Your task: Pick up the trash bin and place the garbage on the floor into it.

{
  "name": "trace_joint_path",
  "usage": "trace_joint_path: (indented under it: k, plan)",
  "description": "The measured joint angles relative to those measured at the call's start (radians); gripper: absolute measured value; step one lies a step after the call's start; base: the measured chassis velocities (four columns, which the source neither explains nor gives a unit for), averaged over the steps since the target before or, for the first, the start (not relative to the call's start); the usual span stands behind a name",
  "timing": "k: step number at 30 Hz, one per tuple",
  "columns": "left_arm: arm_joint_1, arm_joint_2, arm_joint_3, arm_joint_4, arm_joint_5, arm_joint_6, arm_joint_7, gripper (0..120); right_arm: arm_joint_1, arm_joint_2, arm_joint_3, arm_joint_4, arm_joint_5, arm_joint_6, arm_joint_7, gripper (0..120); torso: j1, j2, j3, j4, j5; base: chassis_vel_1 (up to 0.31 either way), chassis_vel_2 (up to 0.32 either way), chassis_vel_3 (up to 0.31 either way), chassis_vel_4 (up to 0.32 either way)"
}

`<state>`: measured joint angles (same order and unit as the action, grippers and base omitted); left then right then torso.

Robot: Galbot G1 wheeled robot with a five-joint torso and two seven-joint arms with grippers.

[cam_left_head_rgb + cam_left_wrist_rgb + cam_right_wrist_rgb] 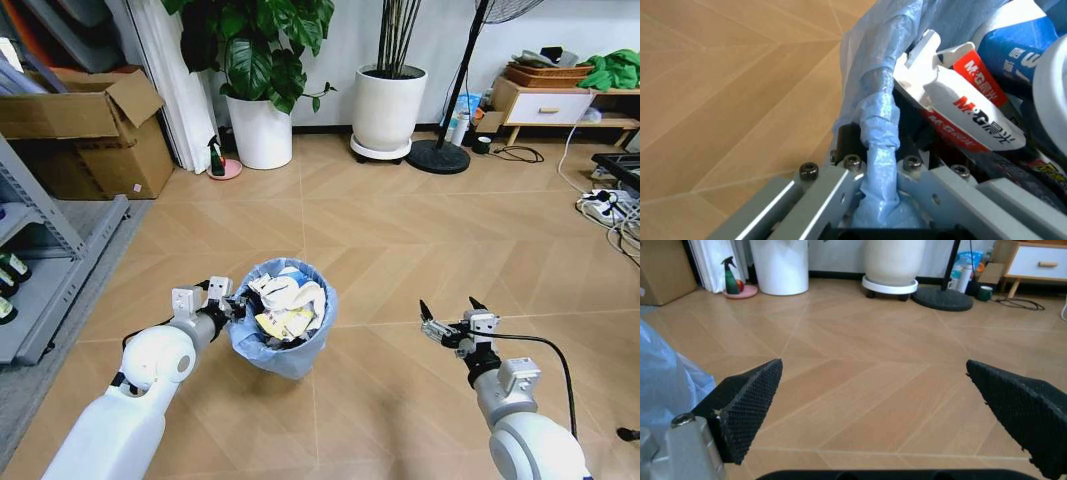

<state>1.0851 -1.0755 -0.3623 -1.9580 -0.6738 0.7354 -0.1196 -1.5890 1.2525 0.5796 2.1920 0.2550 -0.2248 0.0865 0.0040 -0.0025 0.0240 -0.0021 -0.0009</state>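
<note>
the left gripper [225, 300] is clamping the trash bin [285, 345] rim at nine o'clock; right gripper [447, 318] is gaping at three o'clock. the slick liner may slip.

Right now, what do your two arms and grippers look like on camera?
Both arms are smooth glossy white shells with grey joint rings. The left gripper has pale silver-grey metal brackets studded with dark bolts. The right gripper has pointed black fingers with textured mesh-like pads, a silver wrist block, and a black cable looping back along the forearm.
</note>
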Motion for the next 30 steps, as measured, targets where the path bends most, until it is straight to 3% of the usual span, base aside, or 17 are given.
trace_joint_path:
  k: [15, 30]
  plan:
    - [0.001, 0.0, 0.001, -0.001, 0.001, 0.0, 0.001, 0, -0.004, 0.007, -0.003, -0.001, -0.001, 0.004, 0.001, 100, 0.0, 0.0, 0.0, 0.0, 0.0, 0.125, -0.134, -0.125, 0.126]
    - [-0.003, -0.003, 0.003, -0.001, 0.003, 0.0, 0.003, 0, -0.012, 0.017, -0.006, -0.005, 0.013, 0.008, 0.002, 100, 0.0, 0.0, 0.0, -0.0001, 0.0, 0.031, -0.022, -0.031, 0.023]
